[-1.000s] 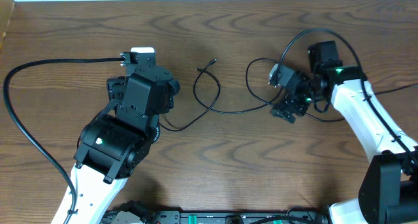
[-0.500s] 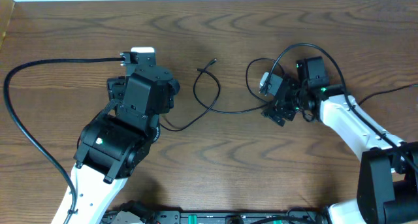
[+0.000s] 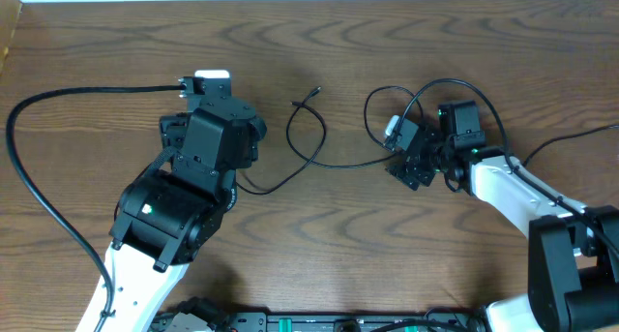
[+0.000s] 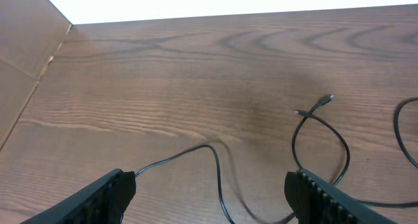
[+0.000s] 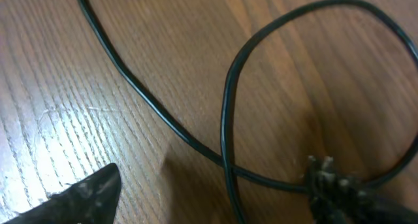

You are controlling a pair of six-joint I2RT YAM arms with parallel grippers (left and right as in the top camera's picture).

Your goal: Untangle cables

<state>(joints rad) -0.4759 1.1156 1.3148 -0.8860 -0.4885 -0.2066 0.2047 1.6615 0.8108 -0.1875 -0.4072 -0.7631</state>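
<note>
The cables (image 5: 140, 93) lie looped on the table (image 3: 319, 235) between the arms. The left gripper (image 4: 209, 181) holds nothing — jaws wide apart over one strand. The right gripper (image 5: 209, 185) hangs low, jaws apart astride a crossing of strands, gripping none. A cardboard wall (image 4: 26, 67) flanks the table's left edge.

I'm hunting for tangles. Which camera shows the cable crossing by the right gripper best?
Right wrist: the crossing sits close up, one strand over another. Overhead shows the cable laid out, but the right gripper largely covers that spot. Left wrist shows a different crossing, near a loose end.
</note>
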